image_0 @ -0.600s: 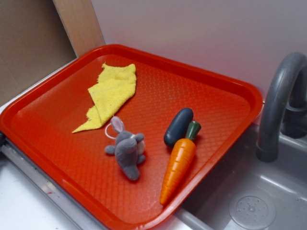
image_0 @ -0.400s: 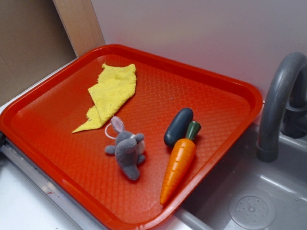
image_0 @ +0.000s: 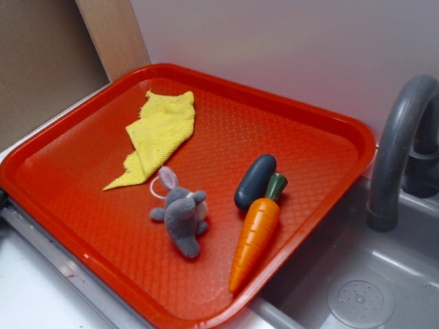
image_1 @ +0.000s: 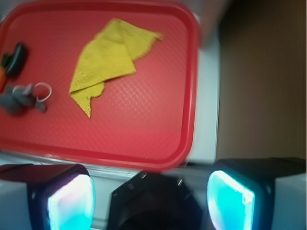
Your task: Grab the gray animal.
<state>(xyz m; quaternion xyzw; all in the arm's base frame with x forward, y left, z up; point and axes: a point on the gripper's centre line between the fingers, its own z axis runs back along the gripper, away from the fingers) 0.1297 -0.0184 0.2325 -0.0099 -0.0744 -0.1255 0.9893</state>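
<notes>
Nothing on the red tray (image_0: 322,116) has shifted over the last instants: your gray plush bunny (image_0: 184,216) lies untouched at lower centre, just left of the toy carrot (image_0: 255,233). The gripper (image_1: 151,194) hangs back with jaws apart, approach pending.

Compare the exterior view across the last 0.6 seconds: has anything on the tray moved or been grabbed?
Nothing visibly changed. The gray bunny, carrot, dark toy vegetable and yellow cloth lie where they were on the red tray; nothing is held.
</notes>
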